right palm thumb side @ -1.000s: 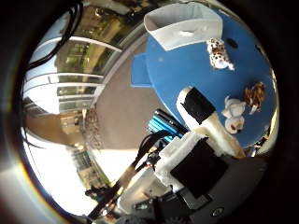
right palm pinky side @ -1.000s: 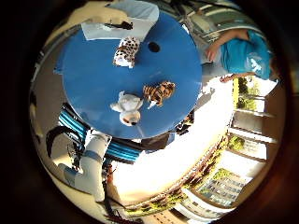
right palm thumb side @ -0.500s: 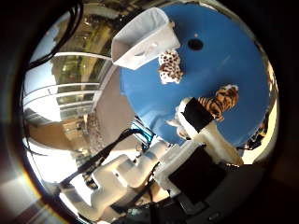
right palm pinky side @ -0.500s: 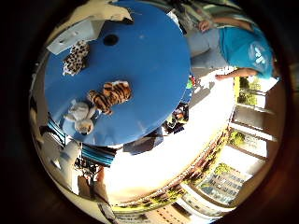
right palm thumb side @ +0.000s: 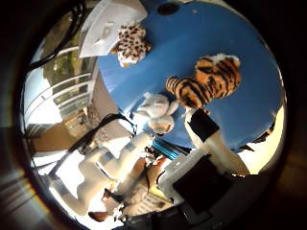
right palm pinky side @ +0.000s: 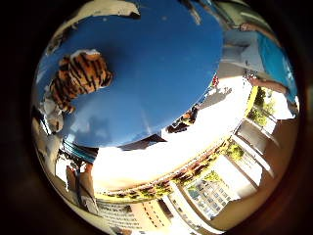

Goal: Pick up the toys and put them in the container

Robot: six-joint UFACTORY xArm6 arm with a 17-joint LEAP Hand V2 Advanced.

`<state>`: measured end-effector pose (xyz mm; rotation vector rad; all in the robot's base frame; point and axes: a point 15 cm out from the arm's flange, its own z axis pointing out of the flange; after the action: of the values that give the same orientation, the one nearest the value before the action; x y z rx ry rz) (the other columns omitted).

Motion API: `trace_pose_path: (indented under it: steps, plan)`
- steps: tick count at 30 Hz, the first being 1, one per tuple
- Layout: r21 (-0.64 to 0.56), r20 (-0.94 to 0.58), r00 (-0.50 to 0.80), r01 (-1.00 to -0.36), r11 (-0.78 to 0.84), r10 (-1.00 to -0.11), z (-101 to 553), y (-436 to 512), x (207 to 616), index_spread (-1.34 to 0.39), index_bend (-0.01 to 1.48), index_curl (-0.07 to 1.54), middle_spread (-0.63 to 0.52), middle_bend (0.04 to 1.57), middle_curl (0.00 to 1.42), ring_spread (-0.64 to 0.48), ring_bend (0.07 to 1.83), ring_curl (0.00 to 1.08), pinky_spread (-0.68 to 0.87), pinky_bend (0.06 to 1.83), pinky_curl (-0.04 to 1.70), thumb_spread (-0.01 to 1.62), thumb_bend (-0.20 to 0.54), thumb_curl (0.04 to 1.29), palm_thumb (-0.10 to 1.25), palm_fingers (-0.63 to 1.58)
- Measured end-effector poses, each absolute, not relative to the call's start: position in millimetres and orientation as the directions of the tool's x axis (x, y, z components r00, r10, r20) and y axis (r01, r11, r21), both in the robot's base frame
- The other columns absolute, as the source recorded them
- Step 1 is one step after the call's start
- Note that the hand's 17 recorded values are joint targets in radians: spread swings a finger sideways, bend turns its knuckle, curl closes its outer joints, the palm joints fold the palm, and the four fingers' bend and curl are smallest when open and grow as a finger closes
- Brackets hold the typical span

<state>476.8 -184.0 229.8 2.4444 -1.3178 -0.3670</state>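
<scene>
The hand (right palm thumb side: 211, 143) hovers with a straight finger, holding nothing, just beside the tiger plush (right palm thumb side: 206, 81) on the blue table (right palm pinky side: 161, 73). A white plush (right palm thumb side: 156, 112) touches the tiger, so curl around the tiger alone. Farther off, a spotted plush (right palm thumb side: 129, 45) leans against the white container (right palm thumb side: 100, 26).

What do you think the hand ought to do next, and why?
Probably keep lowering onto the tiger toy. It lies on the blue table, close under the palm, beside a white toy, and the hand holds nothing yet.
</scene>
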Motion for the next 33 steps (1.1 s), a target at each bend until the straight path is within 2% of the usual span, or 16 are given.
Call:
trace_pose_path:
  steps: [14, 17, 20, 22, 24, 25, 26, 29, 33]
  plan:
    - [0.513, -0.137, 0.546, -0.675, -0.531, -0.826, 152, -189, 465, -0.32, 0.19, 0.29, -0.01, 0.17, 0.3, 0.22, 0.3, 0.32, 0.37, 0.45, 0.18, 1.09, -0.025, 0.38, 0.71, 0.08]
    - [0.553, -0.138, 0.557, -0.642, -0.53, -0.819, 142, -190, 455, -0.27, 0.22, 0.3, -0.02, 0.17, 0.3, 0.21, 0.3, 0.31, 0.36, 0.42, 0.17, 1.09, -0.026, 0.38, 0.72, 0.15]
    - [0.58, -0.148, 0.565, -0.615, -0.534, -0.812, 133, -189, 447, -0.22, 0.21, 0.31, -0.03, 0.21, 0.32, 0.21, 0.35, 0.32, 0.36, 0.4, 0.16, 1.09, -0.026, 0.38, 0.73, 0.35]
    - [0.584, -0.155, 0.565, -0.61, -0.536, -0.811, 130, -188, 444, -0.22, 0.22, 0.3, -0.05, 0.27, 0.34, 0.21, 0.45, 0.33, 0.36, 0.41, 0.14, 1.08, -0.023, 0.38, 0.74, 0.64]
    - [0.587, -0.161, 0.562, -0.606, -0.537, -0.811, 128, -189, 440, -0.28, 0.14, 0.27, -0.08, 0.44, 0.4, 0.19, 0.66, 0.38, 0.34, 0.46, 0.13, 1.08, -0.017, 0.4, 0.77, 1.02]
    - [0.585, -0.166, 0.561, -0.606, -0.539, -0.811, 128, -189, 439, -0.29, 0.11, 0.27, -0.09, 0.48, 0.42, 0.18, 0.71, 0.41, 0.35, 0.49, 0.15, 1.08, -0.018, 0.4, 0.78, 1.06]
    - [0.581, -0.169, 0.558, -0.609, -0.539, -0.813, 128, -189, 438, -0.32, 0.11, 0.27, -0.1, 0.57, 0.47, 0.16, 0.84, 0.47, 0.35, 0.5, 0.16, 1.08, -0.015, 0.41, 0.79, 1.08]
    - [0.567, -0.165, 0.553, -0.624, -0.537, -0.817, 128, -194, 435, -0.42, 0.1, 0.22, -0.15, 0.77, 0.59, 0.09, 1.09, 0.61, 0.34, 0.63, 0.2, 1.07, -0.009, 0.44, 0.85, 1.02]
    - [0.497, -0.126, 0.554, -0.683, -0.536, -0.823, 139, -196, 440, -0.54, 0.2, 0.19, -0.2, 0.9, 0.71, 0.01, 1.18, 0.7, 0.33, 1.01, 0.31, 1.05, -0.005, 0.49, 0.93, 1.12]
